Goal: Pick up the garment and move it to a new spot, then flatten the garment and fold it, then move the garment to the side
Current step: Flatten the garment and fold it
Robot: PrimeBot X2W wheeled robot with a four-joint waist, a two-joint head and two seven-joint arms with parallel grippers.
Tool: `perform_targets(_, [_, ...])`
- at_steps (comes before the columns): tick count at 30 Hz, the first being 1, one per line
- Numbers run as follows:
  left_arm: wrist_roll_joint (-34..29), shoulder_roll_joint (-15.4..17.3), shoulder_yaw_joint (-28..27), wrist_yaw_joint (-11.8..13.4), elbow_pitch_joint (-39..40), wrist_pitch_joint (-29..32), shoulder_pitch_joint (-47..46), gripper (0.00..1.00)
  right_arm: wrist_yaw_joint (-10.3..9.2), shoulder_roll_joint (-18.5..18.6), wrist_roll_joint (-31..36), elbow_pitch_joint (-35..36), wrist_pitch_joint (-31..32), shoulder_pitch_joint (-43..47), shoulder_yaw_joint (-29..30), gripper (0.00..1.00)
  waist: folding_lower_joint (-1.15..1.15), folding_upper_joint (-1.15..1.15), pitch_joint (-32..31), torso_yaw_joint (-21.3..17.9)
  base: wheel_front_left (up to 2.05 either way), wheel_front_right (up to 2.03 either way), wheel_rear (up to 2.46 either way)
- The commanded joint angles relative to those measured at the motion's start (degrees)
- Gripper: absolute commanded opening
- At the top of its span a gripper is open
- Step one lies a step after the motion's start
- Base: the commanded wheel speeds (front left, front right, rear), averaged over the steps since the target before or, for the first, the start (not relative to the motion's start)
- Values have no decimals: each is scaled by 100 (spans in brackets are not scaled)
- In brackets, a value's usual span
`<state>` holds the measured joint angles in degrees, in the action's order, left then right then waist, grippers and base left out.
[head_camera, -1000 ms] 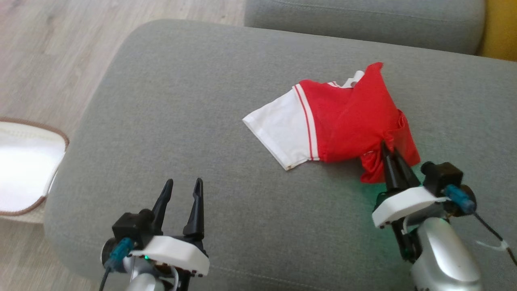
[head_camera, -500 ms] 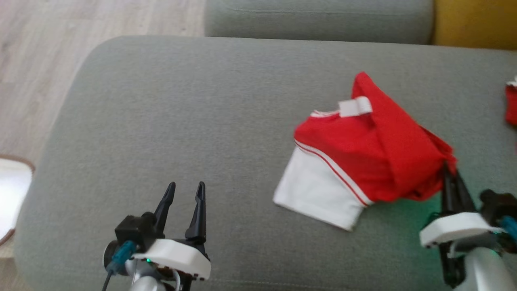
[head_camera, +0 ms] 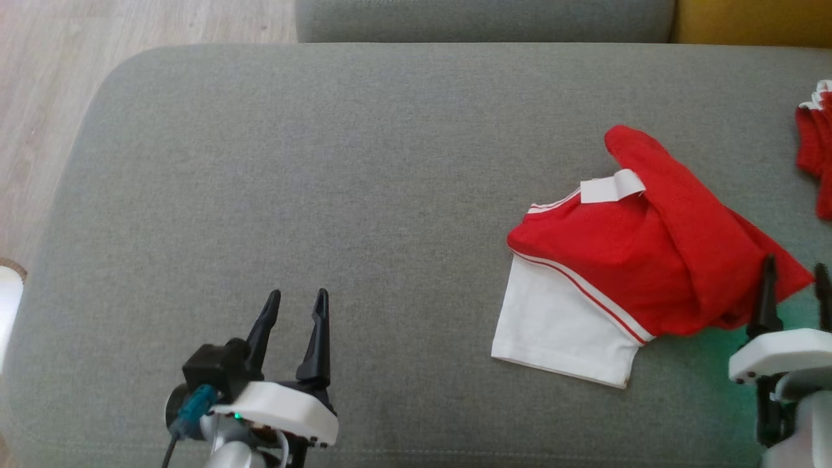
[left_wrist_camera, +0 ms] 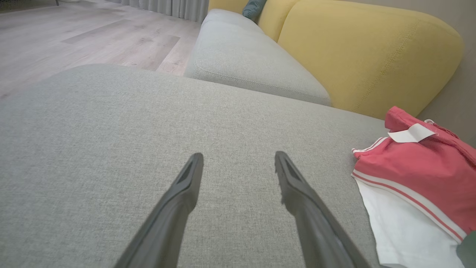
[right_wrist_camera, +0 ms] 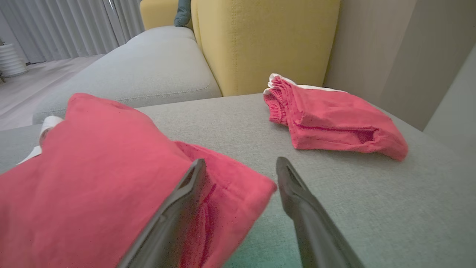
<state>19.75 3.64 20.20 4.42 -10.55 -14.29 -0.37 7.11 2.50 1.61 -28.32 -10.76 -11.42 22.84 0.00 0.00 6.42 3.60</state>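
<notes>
Head view: a folded red garment (head_camera: 611, 260) with a white sleeve is seen lying on the right part of a grey sofa seat (head_camera: 325, 162), the sleeve pointing toward the near edge and a white tag (head_camera: 611, 187) turned up at the far side. The right end effector (head_camera: 797, 265) is found at the garment's near right corner, with its two dark fingers spread wide. In the right wrist view the red corner is seen reaching into the gap between the fingers, close beside one finger and clear of the other, so nothing is clamped. The left end effector (head_camera: 298, 294) is seen above bare grey fabric near the seat's front edge, well apart from the garment. Its fingers are likewise spread wide and empty, as is shown in the left wrist view. A second red garment (head_camera: 816, 143) with white trim is seen folded at the far right of the seat, apart from the first and near a yellow backrest (right_wrist_camera: 260, 37). Pale wooden floor (head_camera: 65, 65) is visible past the seat's left end.
</notes>
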Motion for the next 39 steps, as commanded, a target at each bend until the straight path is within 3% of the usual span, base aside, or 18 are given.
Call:
perform_targets(1, [-47,-5,-216,-32,162,-71,-265,100,37,38,48,143,-47,-173,-68,100,0,0,-5,-16,0,0,0])
perform_targets(7, [-60,-18,-237,-46,163,-71,-251,100,37,38,261,445,-113,-235,139,100,0,0,-52,-91,0,0,0])
perform_targets(12, [-61,-31,-220,-62,151,-71,-266,100,37,38,260,1029,164,-464,-708,100,0,0,-73,-87,0,0,0])
perform_targets(16, [-36,-47,-176,-73,154,-71,-312,100,37,38,464,1333,833,-798,-1534,100,0,0,-27,1,0,0,0])
perform_targets(23, [66,-68,-131,-55,169,-71,-368,100,37,302,1052,978,2407,-1381,-2399,100,0,0,62,288,0,0,0])
perform_targets(30, [160,-74,-114,-9,219,-71,-358,100,37,740,1096,853,3450,-1341,-2679,100,0,0,125,431,0,0,0])
perform_targets(35, [193,-75,-92,27,257,-71,-360,100,37,867,1029,977,3769,-1261,-2708,100,0,0,161,438,0,0,0])
perform_targets(36, [196,-75,-88,33,264,-71,-363,100,37,894,990,994,3801,-1260,-2713,92,0,0,170,435,0,0,0])
perform_targets(38, [198,-75,-84,42,274,-71,-372,100,37,933,927,1028,3824,-1272,-2707,51,0,0,187,424,0,0,0])
perform_targets(39, [197,-75,-84,46,277,-71,-376,100,37,941,911,1046,3827,-1276,-2695,43,0,0,193,414,0,0,0])
